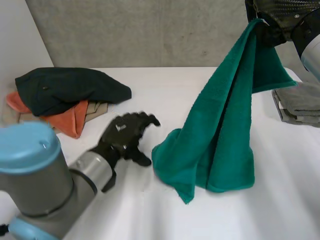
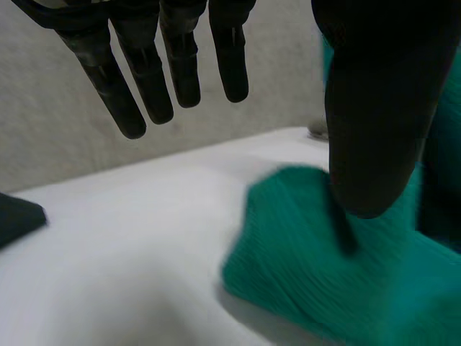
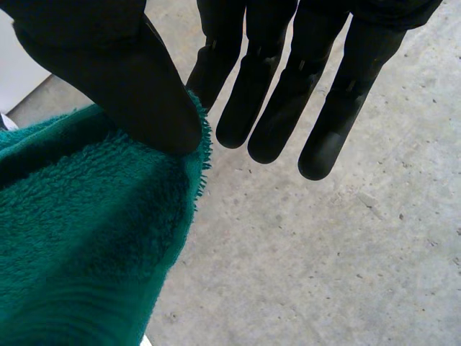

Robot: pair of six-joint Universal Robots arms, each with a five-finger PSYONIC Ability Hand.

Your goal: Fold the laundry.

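The left arm (image 1: 35, 175), a grey joint with a light-blue cap, lies closest. It ends in the left hand (image 1: 125, 135), which is held low above the white table (image 1: 165, 90) just beside the bottom of the green towel (image 1: 220, 135). The left hand is open and holds nothing. In the left wrist view its fingers (image 2: 151, 79) hang straight and spread, and its thumb (image 2: 374, 108) stands in front of the towel's bunched lower end. Whether the thumb touches the cloth cannot be told.

The towel hangs in long folds from its top corner, and its lower end is slumped on the table. The right hand (image 1: 272, 22) holds that corner well above the table. In the right wrist view its thumb (image 3: 122, 79) presses the fringed edge against the nearest of its straight fingers (image 3: 288, 94).

The table is plain and matte, with a rough grey concrete wall (image 1: 150, 30) behind it. Well apart from the towel, on the left hand's side, a dark garment (image 1: 65, 87) lies over an orange cloth (image 1: 70, 117) and a beige cloth (image 1: 96, 109). On the towel's other side, near it, sits a folded grey stack (image 1: 300, 102).

A small pale mark on the back of the left hand is too small to read.
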